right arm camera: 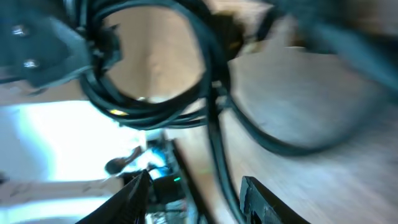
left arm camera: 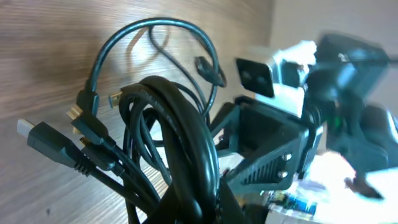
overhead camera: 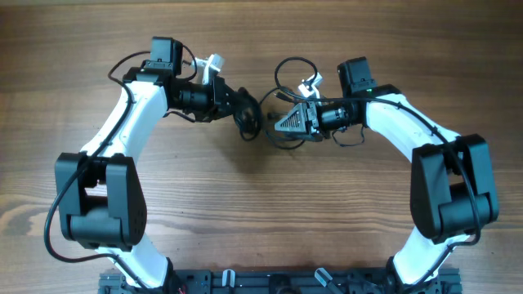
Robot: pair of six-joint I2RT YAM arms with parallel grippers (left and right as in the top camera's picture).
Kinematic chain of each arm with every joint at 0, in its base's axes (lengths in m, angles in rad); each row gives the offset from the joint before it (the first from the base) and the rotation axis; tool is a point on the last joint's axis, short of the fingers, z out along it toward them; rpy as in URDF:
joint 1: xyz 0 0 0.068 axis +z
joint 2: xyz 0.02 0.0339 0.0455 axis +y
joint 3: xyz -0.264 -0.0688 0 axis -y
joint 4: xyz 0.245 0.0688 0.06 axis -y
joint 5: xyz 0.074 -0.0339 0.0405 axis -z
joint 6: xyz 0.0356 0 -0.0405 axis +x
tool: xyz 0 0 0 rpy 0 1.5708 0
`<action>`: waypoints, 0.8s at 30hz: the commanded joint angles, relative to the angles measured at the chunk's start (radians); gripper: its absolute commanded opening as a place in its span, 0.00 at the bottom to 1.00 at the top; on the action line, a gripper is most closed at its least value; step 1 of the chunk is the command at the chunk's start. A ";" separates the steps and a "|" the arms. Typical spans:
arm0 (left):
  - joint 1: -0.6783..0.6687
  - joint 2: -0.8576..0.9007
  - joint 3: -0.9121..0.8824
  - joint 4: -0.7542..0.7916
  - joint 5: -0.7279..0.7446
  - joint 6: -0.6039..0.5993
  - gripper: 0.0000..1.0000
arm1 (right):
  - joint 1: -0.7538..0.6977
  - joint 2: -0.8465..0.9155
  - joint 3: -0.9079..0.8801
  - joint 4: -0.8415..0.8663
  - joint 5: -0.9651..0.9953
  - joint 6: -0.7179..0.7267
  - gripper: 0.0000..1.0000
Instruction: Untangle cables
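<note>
Cables (left arm camera: 180,124): black throughout, with a faint gloss on the coil.
Plug ends (left arm camera: 46,140): black shells, dull silvery tips.
Desk (overhead camera: 261,212): warm brown wood, streaked with darker grain lines.
Left arm (overhead camera: 131,122): white links, black joint housings.
Right arm (overhead camera: 400,122): white links, black joint housings.
Left tool (overhead camera: 248,114): black.
Right tool (overhead camera: 276,122): dark grey, finely ribbed in paler lines.
Wrist tag (overhead camera: 214,64): white.

Black cables (left arm camera: 186,130) bunch over the middle of the wood-grain table (overhead camera: 261,212).
</note>
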 commanded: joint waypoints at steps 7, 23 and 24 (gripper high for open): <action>0.000 0.004 -0.003 -0.035 0.113 0.575 0.04 | 0.010 -0.032 0.007 0.082 -0.196 0.060 0.50; -0.001 0.004 -0.005 -0.109 0.112 0.732 0.04 | 0.122 -0.032 0.007 0.167 0.354 0.439 0.25; -0.001 0.004 -0.005 -0.109 0.112 0.732 0.04 | 0.122 -0.032 0.007 0.167 0.430 0.455 0.16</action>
